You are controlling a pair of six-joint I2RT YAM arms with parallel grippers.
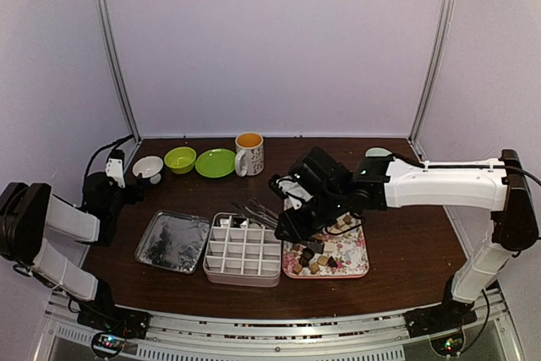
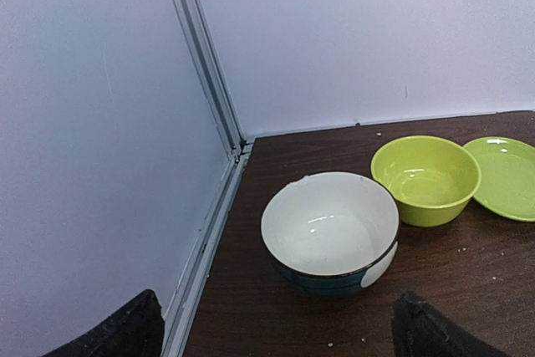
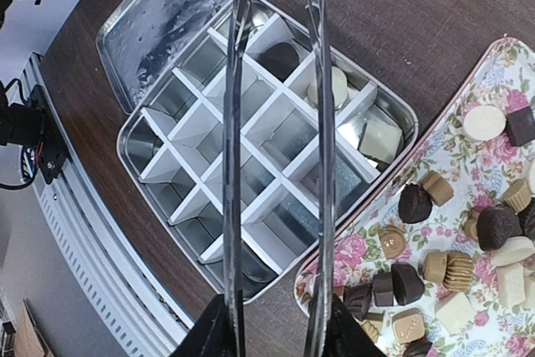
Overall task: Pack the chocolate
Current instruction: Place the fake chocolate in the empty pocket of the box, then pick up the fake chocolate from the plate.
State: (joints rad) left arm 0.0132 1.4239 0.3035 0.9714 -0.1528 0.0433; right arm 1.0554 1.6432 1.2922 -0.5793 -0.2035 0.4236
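table: dark wood top (image 1: 406, 243), everything sits on it
right gripper (image 3: 276, 334): clamped on the tongs' handle end, hanging over the floral tray's edge beside the divided tin
left gripper (image 2: 280, 336): jaws spread wide, nothing in them, parked near the white bowl (image 2: 330, 227)
divided tin (image 1: 243, 278): white grid insert, mostly bare cells, lid (image 1: 173, 241) lying flat just to its left
floral tray (image 1: 355, 259): right up against the tin's other side
back row: green plate (image 2: 510, 177), green bowl (image 2: 426, 177), mug (image 1: 249, 154)
tongs (image 3: 235, 165): thin metal, tips apart above the grid, nothing pinched
chocolate (image 3: 497, 227): most pieces scattered on the floral tray; three tin cells hold one each, dark, cream and white
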